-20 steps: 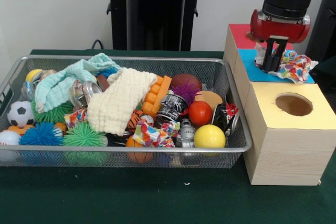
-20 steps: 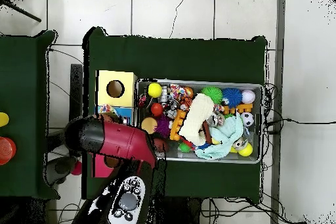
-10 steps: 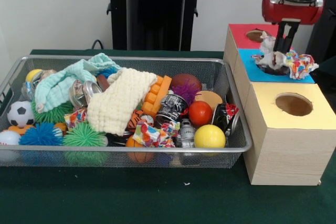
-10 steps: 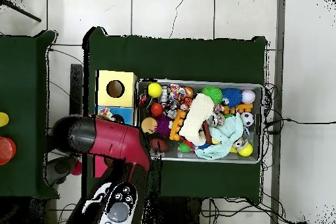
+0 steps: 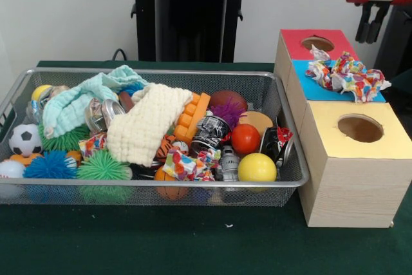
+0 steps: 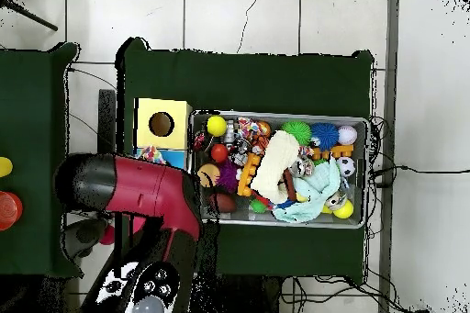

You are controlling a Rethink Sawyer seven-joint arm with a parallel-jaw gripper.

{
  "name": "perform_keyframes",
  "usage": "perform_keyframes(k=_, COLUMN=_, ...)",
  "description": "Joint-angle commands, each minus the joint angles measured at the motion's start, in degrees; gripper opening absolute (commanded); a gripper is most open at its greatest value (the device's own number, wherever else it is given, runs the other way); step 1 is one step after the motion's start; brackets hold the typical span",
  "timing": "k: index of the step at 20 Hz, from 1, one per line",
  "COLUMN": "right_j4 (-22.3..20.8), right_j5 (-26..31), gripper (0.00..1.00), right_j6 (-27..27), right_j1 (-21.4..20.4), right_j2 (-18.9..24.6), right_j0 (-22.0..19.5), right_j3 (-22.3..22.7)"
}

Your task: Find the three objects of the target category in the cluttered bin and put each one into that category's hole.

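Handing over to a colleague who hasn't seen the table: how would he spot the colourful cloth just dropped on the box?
Right of the wire bin stands a wooden box topped red, blue and yellow. The cloth lies crumpled on the blue middle section, covering its hole. It is white with bright patches, and another, more colourful cloth lies beside it.

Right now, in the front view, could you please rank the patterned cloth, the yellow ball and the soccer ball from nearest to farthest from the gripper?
1. Patterned cloth, on the blue box top, below the gripper.
2. Yellow ball, in the bin's right front corner.
3. Soccer ball, at the bin's left end.
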Motion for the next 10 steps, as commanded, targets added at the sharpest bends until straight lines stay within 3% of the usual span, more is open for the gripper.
perform_keyframes(k=1, right_j4=-3.82, right_j5=-10.73, gripper=0.0, right_j6=11.95, right_j1=1.16, right_j2=0.35, right_j0=-0.36, right_j3=-0.52)
perform_keyframes(k=10, right_j4=-3.13, right_j5=-10.61, gripper=0.0, right_j6=11.92, right_j1=1.63, right_j2=0.11, right_j0=0.02, right_j3=0.97)
